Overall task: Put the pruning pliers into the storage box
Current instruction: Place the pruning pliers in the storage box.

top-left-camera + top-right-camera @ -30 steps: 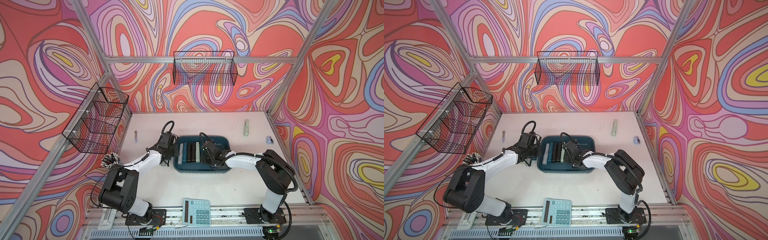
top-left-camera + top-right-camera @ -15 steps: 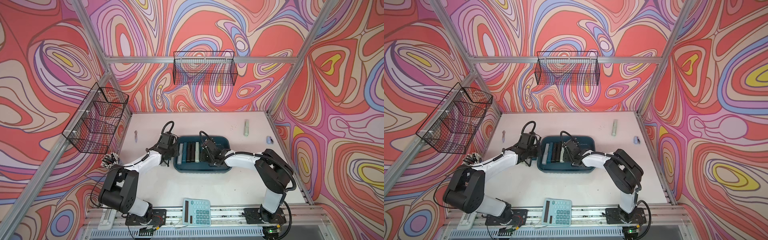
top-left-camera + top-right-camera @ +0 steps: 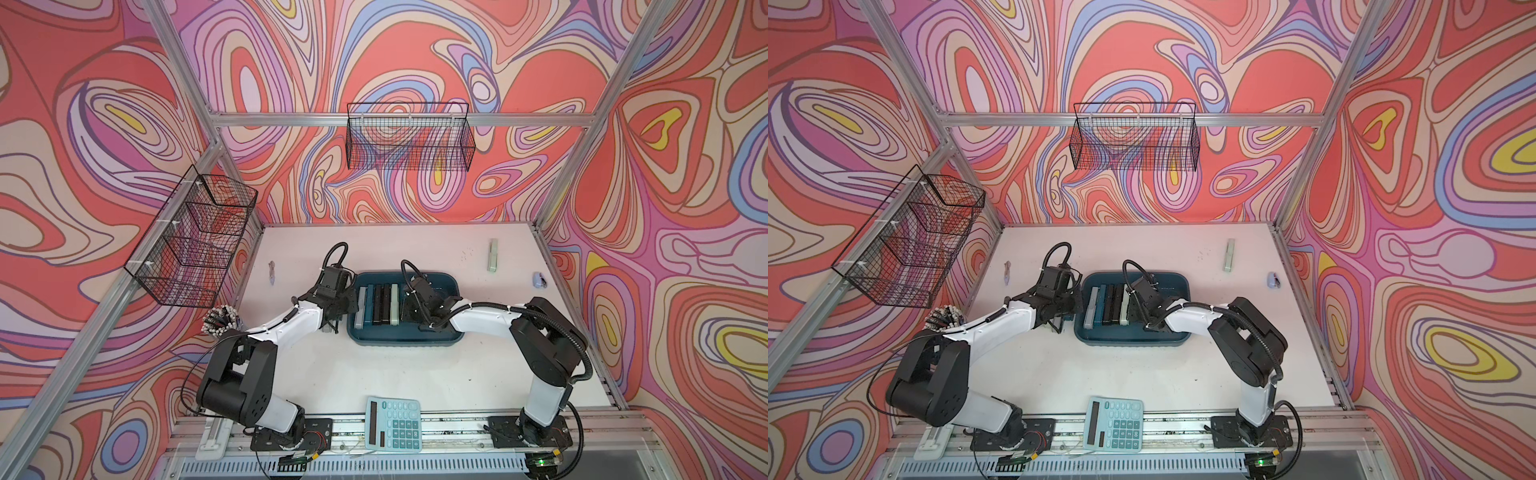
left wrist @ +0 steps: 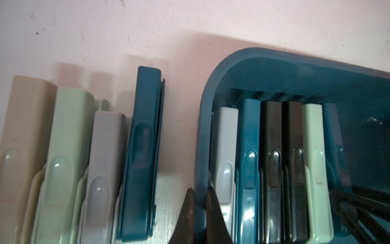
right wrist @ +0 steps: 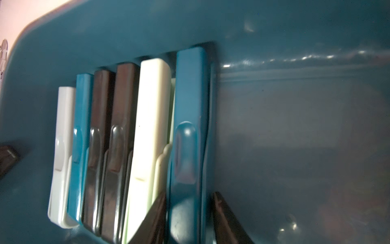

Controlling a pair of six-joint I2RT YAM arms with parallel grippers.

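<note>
Bottom edge first: the calculator sits exactly where it sat a second ago. Moving up, the left gripper hasn't budged. It is pinched tight on the left wall of the storage box, one finger outside, one inside. Just outside that wall, four pruning pliers lie side by side on the table: beige, pale green, grey, dark teal (only the left wrist view shows them properly). Inside the box, a row of six pliers is packed at its left end. The right gripper has crept slightly up the frame in both top views. Its fingers stand parted either side of the dark teal pliers, last in that row and lying flat on the box floor, with a thin gap showing at one finger. Farther back, upper right, a lone pale green pliers rests well apart from the box, unmoved, with the small lilac object near it.
</note>
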